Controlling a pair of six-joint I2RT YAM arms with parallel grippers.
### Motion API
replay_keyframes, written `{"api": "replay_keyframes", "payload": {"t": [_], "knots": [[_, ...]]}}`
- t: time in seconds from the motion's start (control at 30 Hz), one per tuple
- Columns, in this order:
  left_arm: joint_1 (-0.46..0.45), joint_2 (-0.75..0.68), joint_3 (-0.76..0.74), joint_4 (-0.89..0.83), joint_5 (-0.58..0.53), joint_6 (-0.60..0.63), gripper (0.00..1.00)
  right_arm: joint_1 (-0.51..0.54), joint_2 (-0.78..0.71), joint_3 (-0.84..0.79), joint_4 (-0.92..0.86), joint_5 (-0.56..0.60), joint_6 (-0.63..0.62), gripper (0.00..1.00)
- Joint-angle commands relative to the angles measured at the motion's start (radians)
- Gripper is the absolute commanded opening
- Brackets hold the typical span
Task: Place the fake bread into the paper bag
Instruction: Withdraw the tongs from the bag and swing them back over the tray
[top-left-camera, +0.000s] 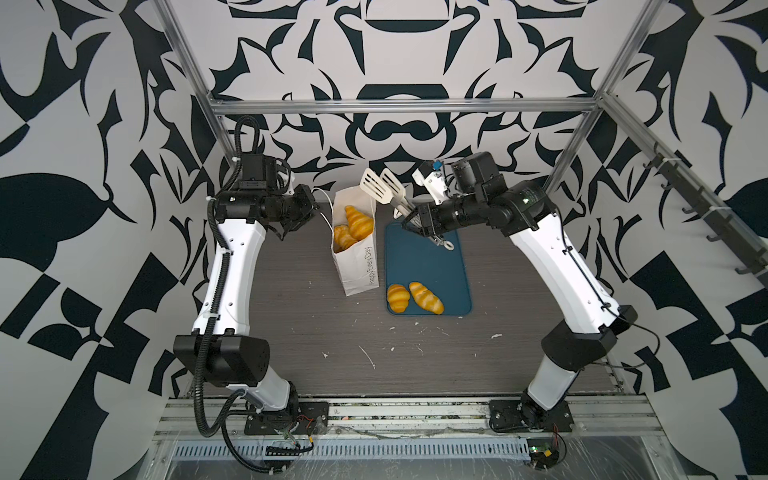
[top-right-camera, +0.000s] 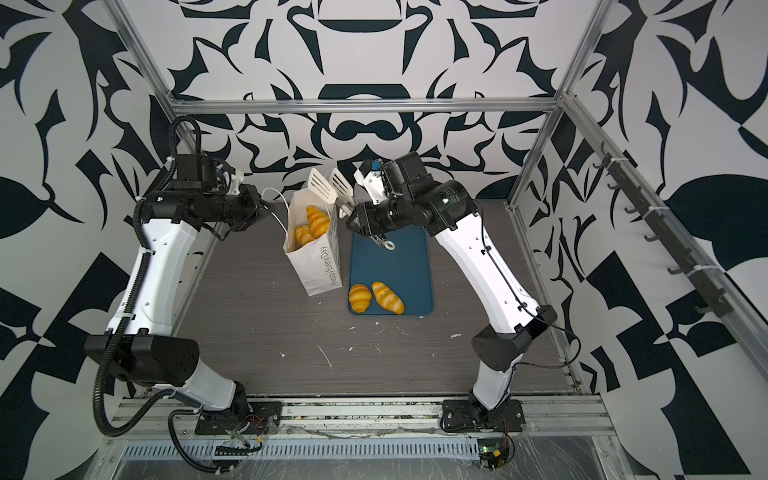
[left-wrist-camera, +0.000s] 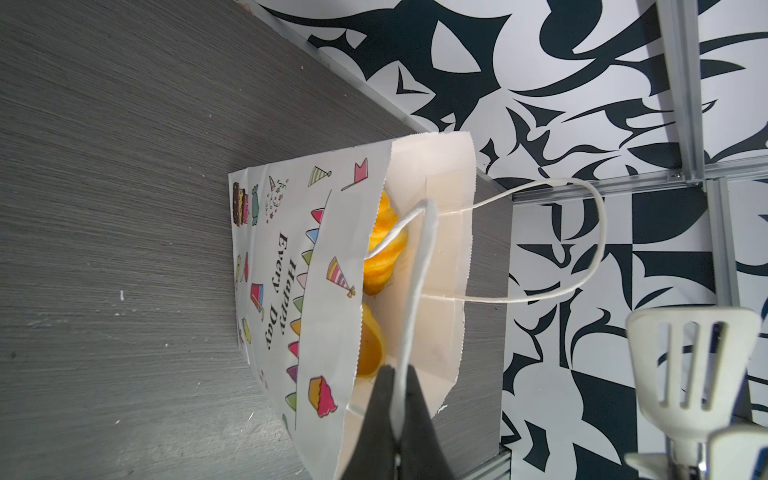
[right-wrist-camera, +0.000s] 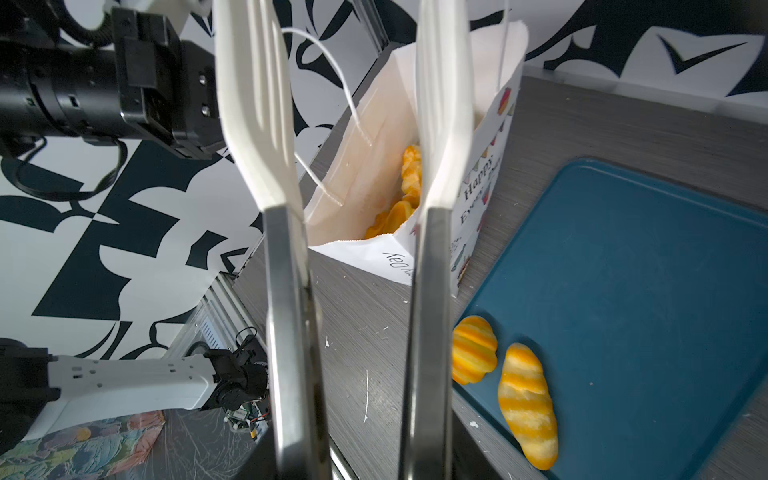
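The white paper bag (top-left-camera: 357, 257) (top-right-camera: 320, 266) stands upright left of the blue tray (top-left-camera: 432, 257), mouth open. Fake bread (top-left-camera: 357, 222) (left-wrist-camera: 384, 249) lies inside it. Two more pieces, a short croissant (top-left-camera: 397, 297) (right-wrist-camera: 473, 349) and a longer striped one (top-left-camera: 426, 297) (right-wrist-camera: 527, 401), rest on the tray's near end. My left gripper (left-wrist-camera: 397, 374) (top-left-camera: 311, 208) is shut on the bag's cord handle (left-wrist-camera: 415, 282), left of the bag's mouth. My right gripper (top-left-camera: 409, 218) is shut on metal tongs (right-wrist-camera: 432, 291); their white slotted heads (top-left-camera: 380, 185) are spread apart and empty above the bag's rim.
The dark wood-grain tabletop (top-left-camera: 332, 340) carries small white flecks. An aluminium frame post and rail (top-left-camera: 399, 106) run behind the bag. The patterned back wall stands just beyond the bag. The tray's far half (top-right-camera: 395, 257) is bare under the right arm.
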Motion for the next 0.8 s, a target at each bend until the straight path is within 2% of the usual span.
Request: {"api": "replay_keyframes", "payload": {"t": [0.0, 0.37, 0.77], "knots": [[0.004, -0.033, -0.026, -0.005, -0.001, -0.004, 0.00, -0.054, -0.093, -0.037, 0.060, -0.006, 0.024, 0.45], [0.004, -0.032, -0.030, 0.004, 0.002, -0.007, 0.00, -0.153, -0.204, -0.287, 0.102, -0.047, 0.067, 0.45], [0.004, -0.026, -0.030, 0.012, 0.007, -0.010, 0.00, -0.160, -0.284, -0.543, 0.109, -0.022, 0.109, 0.45]]}}
